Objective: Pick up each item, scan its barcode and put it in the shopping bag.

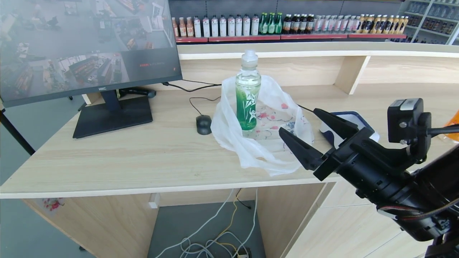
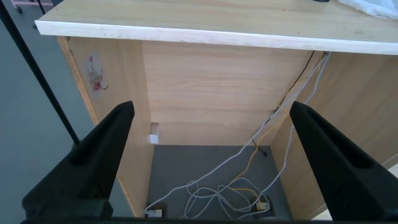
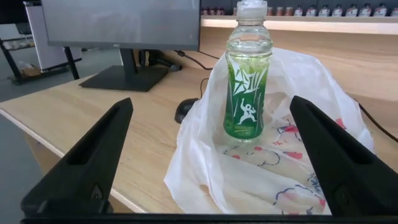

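1. We see a pale wooden table [image 1: 143,154] with the white shopping bag [image 1: 229,132] lying open and crumpled on it. We place everything else from that bag.
2. The dark monitor [image 1: 86,46] stands on the table well to the left of the bag and farther back.
3. The right gripper [image 1: 300,122] hovers just right of the bag and nearer to us. Its fingers are spread wide, hold nothing and point toward the bag.
4. The left gripper [image 2: 211,107] hangs higher than the bag and to its left, in front of the table's edge. Its fingers are also spread and empty.
5. The bottle [image 1: 247,96] is clear, with a green label and a white cap. It stands upright in the bag, with plastic gathered round its base.
6. A blue-and-white device [image 1: 358,118] lies right of the bag, partly hidden behind the right gripper.
7. The black mouse [image 1: 203,124] sits just beside the bag's left edge.
8. Loose cables [image 2: 230,186] lie on the floor below the bag, under the table.
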Motion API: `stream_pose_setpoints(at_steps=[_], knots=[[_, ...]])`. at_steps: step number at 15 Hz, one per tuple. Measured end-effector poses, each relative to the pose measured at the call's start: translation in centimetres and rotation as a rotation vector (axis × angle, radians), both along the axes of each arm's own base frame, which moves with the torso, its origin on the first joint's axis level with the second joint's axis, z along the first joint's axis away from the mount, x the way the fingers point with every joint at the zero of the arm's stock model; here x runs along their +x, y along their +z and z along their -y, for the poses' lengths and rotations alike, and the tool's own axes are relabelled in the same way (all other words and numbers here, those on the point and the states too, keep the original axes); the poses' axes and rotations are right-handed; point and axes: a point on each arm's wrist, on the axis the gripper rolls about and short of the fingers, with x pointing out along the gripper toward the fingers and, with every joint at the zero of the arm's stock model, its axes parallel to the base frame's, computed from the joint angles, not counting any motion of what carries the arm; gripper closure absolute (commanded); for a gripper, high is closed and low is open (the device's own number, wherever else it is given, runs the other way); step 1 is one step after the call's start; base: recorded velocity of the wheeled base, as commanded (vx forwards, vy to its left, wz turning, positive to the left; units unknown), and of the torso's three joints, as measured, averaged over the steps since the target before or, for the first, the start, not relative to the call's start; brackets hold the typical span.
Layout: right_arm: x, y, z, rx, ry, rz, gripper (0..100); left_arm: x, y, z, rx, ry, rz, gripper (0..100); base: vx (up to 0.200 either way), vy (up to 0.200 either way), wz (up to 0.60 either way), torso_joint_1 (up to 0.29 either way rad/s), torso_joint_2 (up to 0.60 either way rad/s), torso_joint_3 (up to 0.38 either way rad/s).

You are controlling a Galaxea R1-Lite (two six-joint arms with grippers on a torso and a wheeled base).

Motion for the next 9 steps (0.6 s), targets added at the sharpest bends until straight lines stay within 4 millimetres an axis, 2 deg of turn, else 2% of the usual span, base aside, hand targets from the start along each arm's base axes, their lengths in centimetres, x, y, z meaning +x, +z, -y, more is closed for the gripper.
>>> stream_pose_setpoints(at_steps=[5, 9], knots=[[-0.38, 0.43, 0.33, 0.01, -0.002, 0.013, 0, 0.0, 0.0, 0.0, -0.001, 0.0, 0.0, 0, 0.0, 0.0, 0.0, 0.0, 0.0, 0.0], [-0.5, 0.72, 0.54, 0.018, -0.005, 0.025, 0, 0.0, 0.01, 0.0, -0.006, 0.0, 0.001, 0, 0.0, -0.2, 0.0, -0.001, 0.0, 0.006]])
